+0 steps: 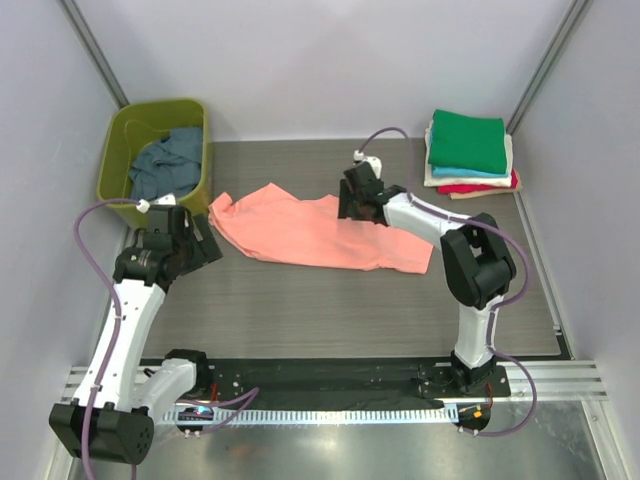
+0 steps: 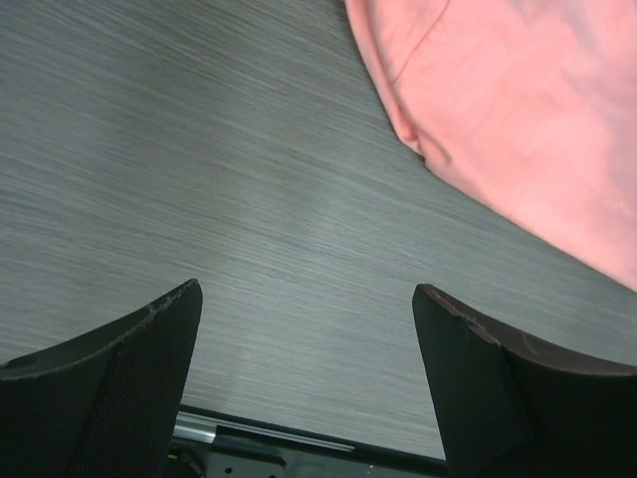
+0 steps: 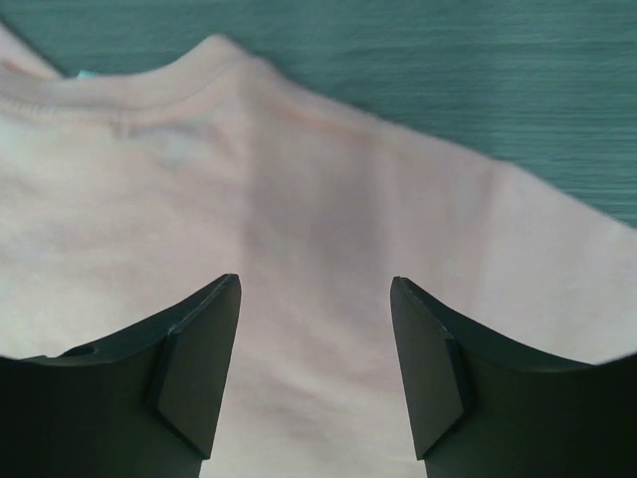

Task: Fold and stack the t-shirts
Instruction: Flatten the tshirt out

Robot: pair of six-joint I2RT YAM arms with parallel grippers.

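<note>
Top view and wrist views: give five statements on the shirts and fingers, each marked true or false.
1. The pink shirt lies on the table. True.
2. The tub holds a blue shirt. True.
3. A red shirt tops the stack. False: a green shirt is on top.
4. The left fingers grip the pink shirt. False: they stand open over bare table, apart from it.
5. The right fingers stand open above the pink shirt. True.
</note>
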